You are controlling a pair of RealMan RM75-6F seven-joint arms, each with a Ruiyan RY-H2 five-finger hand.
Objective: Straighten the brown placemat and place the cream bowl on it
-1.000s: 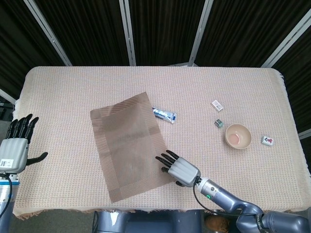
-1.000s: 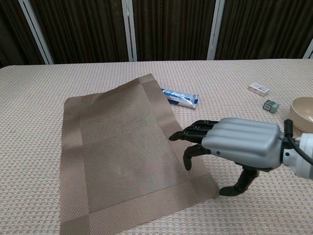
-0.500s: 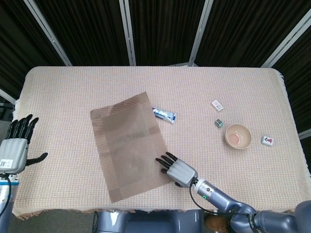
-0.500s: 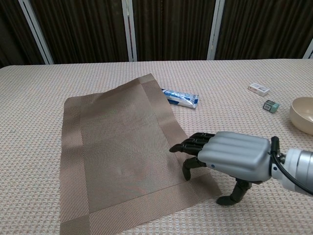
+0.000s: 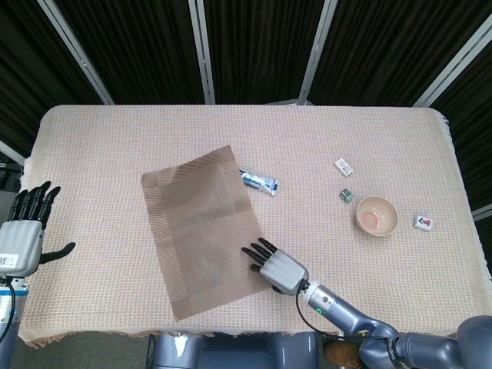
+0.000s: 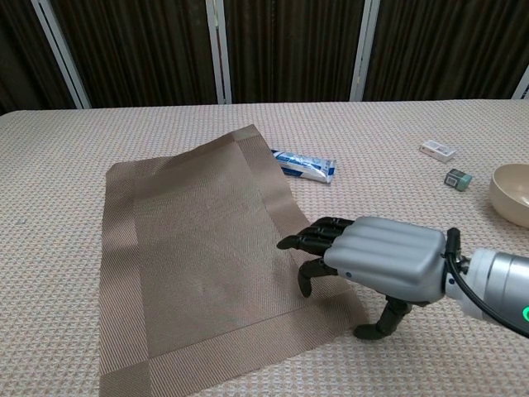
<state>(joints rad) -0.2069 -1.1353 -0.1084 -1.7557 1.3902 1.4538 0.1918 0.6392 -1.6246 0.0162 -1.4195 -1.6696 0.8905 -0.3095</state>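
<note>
Right hand (image 6: 376,266) low at 5 o'clock, palm down, fingers (image 5: 254,250) extended toward 10 o'clock and slightly spread, thumb tip planted below; forearm runs back to 4 o'clock. Left hand (image 5: 21,234) at 9 o'clock, upright, fingers apart, holding nothing.

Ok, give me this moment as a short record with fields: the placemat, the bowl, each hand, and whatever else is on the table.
placemat: brown placemat lies flat but skewed on the table
bowl: cream bowl sits off the mat, toward the right side
right hand: right hand has fingertips on the mat's right edge, thumb on the cloth
left hand: left hand is raised at the left edge, holding nothing
other items: tube, small packet, green cube, tile
</note>
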